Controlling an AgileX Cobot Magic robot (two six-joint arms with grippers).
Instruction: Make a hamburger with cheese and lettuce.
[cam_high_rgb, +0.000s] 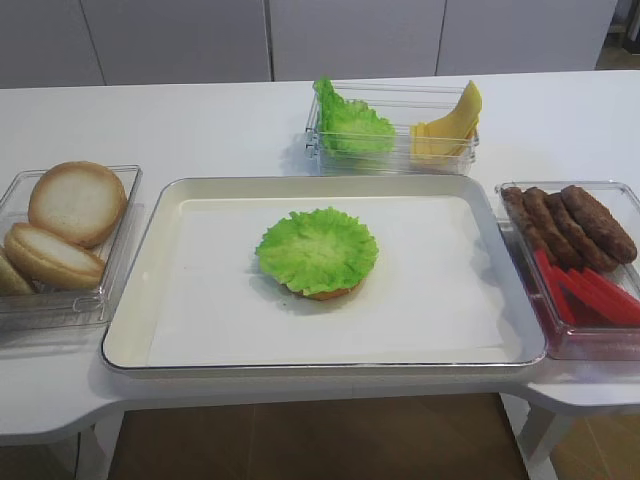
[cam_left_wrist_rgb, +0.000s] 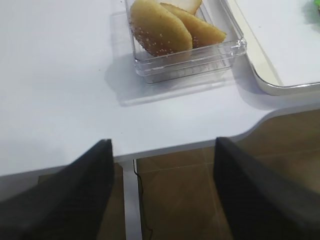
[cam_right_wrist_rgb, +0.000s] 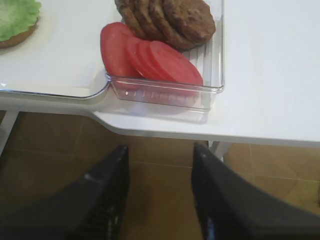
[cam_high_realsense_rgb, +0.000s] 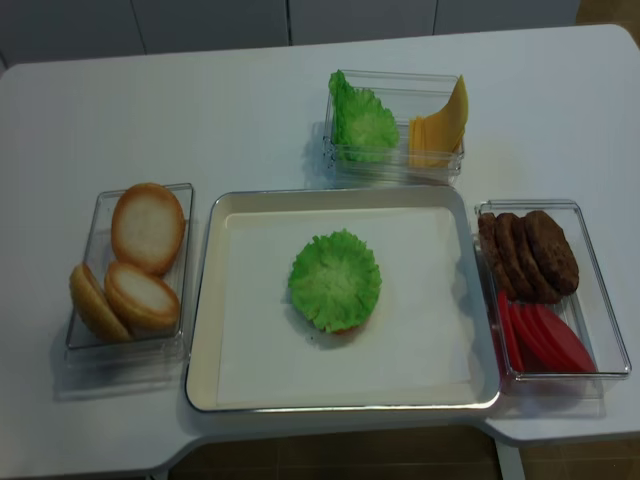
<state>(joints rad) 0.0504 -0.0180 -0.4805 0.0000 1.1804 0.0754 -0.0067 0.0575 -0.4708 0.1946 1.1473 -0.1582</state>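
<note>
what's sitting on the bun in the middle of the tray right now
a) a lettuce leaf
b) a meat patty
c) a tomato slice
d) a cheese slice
a: a ruffled green lettuce leaf covers the bun half on the tray; the cheese, patties and tomato slices are all in their containers.
</note>
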